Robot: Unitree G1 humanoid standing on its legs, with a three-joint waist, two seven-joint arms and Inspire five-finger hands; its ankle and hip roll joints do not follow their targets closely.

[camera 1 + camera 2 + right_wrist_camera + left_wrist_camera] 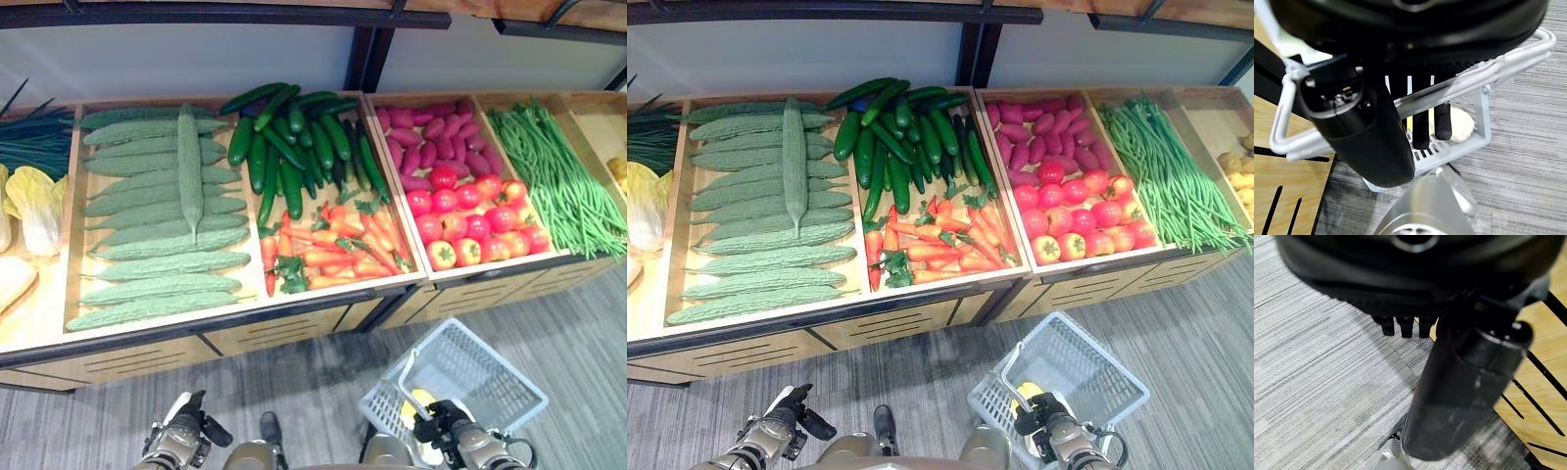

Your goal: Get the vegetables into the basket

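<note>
Right hand [1400, 98]: curled round the basket [490, 377] handle — keep it level.
Left hand [1459, 382]: relaxed, empty, low.
Next: carrots [328, 250] ahead of it — reach forward, pinch one.

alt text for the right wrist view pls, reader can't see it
The right robot hand has its fingers hooked around the grey handle of a pale plastic basket held above grey carpet. Something pale yellow lies inside the basket.

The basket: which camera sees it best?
The left eye view shows most of the grey basket above the floor, something yellow inside. The right eye view shows it about as well. The right wrist view shows its handle and one wall, with the right hand at the handle.
</note>
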